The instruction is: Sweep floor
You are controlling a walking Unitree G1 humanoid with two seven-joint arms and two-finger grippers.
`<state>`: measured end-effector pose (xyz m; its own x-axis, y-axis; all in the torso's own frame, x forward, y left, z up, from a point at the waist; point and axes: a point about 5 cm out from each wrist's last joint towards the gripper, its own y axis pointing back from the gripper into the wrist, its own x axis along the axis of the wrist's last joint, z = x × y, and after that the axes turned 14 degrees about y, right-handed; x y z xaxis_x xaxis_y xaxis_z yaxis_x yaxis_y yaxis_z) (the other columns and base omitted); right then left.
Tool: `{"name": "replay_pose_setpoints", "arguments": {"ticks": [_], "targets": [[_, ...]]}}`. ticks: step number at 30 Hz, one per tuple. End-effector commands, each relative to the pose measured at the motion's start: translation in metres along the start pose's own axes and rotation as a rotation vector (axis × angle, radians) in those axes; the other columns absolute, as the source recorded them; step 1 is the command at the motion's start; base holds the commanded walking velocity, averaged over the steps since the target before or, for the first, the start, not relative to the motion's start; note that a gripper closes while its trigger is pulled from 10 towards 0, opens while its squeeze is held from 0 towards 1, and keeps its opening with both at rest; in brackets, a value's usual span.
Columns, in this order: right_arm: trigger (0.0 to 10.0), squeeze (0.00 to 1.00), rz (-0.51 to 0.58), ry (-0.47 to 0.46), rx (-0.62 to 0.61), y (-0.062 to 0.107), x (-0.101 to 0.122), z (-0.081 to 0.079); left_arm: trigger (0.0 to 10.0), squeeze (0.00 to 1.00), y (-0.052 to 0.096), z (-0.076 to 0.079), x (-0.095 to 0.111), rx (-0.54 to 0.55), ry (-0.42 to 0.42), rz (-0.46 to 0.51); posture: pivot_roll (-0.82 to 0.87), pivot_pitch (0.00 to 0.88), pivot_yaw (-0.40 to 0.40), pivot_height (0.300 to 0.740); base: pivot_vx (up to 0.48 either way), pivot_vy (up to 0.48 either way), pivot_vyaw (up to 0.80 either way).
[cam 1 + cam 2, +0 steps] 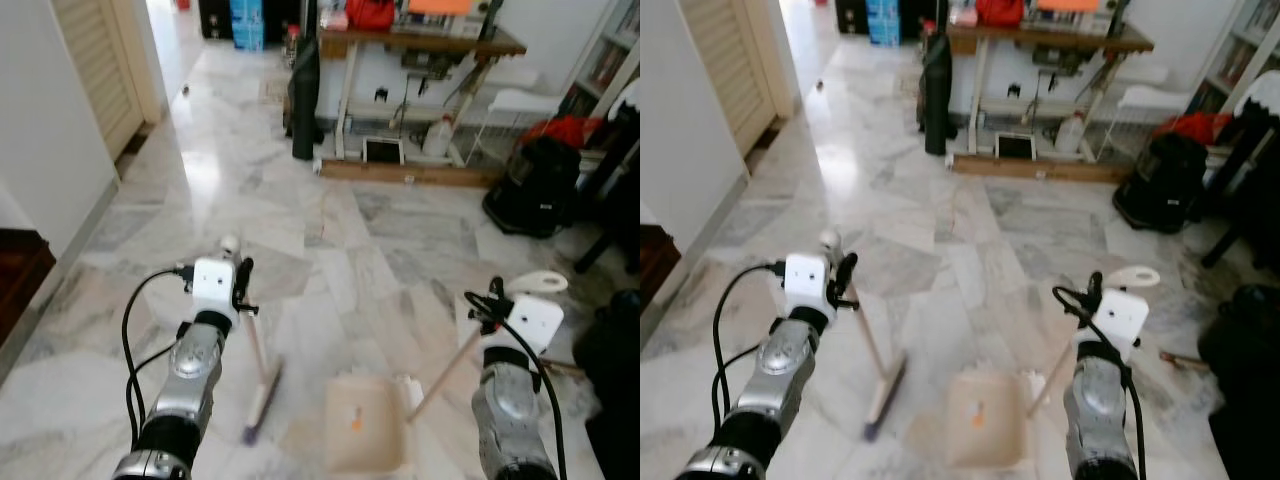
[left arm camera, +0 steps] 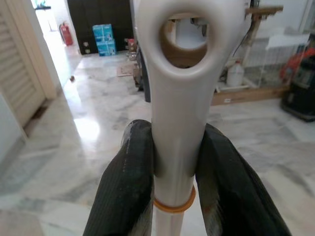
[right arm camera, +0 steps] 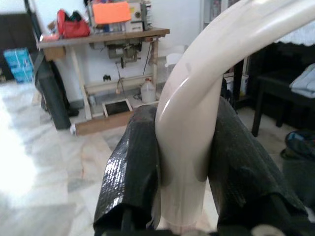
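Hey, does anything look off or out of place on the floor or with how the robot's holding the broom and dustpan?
Nothing stands out. The left gripper is shut on the broom handle, its head down on the marble floor. The right gripper clamps the dustpan handle, the pan resting flat beside the broom.

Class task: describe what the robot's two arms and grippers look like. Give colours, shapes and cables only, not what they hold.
Both arms are silver, rounded metal segments with dark joints. Each wrist carries a white boxy block. Black cables loop beside the left arm and curl over the right arm. The left gripper and right gripper each have two long black fingers with a finely textured, slightly shiny surface.
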<state>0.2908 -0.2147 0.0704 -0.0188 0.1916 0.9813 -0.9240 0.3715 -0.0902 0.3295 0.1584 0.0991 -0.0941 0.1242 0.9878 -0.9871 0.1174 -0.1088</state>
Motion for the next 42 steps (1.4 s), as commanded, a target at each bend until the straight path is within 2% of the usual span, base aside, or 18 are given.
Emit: {"name": "replay_pose_setpoints", "arguments": {"ticks": [1,7,11,19,27,42], "targets": [[10.0,0.00,0.033,0.017,-0.035,-0.004,0.005,0.012,10.0,0.00,-0.006,0.010,0.008,-0.028,0.013,0.041,0.17,0.000,-0.041,0.740,0.480,0.000,0.00],[10.0,0.00,0.033,0.029,-0.044,-0.003,0.004,0.016,10.0,0.00,-0.006,0.011,0.008,-0.030,0.018,0.045,0.16,0.000,-0.039,0.740,0.405,0.000,0.00],[10.0,0.00,0.030,0.039,-0.055,-0.001,0.002,0.021,10.0,0.00,-0.006,0.011,0.009,-0.030,0.020,0.048,0.16,0.000,-0.039,0.740,0.000,0.000,0.00],[10.0,0.00,0.020,0.077,-0.113,0.002,-0.002,0.042,10.0,0.00,-0.005,0.011,0.007,-0.035,0.014,0.036,0.15,0.006,-0.038,0.740,0.000,0.000,0.00],[10.0,0.00,0.026,0.081,-0.111,0.002,-0.001,0.042,10.0,0.00,-0.005,0.012,0.006,-0.038,0.006,0.035,0.15,0.005,-0.039,0.740,0.000,0.000,0.00],[10.0,0.00,0.017,0.090,-0.107,0.004,-0.003,0.042,10.0,0.00,-0.004,0.013,0.006,-0.038,0.009,0.035,0.15,0.012,-0.045,0.740,0.000,-0.277,0.00]]}}
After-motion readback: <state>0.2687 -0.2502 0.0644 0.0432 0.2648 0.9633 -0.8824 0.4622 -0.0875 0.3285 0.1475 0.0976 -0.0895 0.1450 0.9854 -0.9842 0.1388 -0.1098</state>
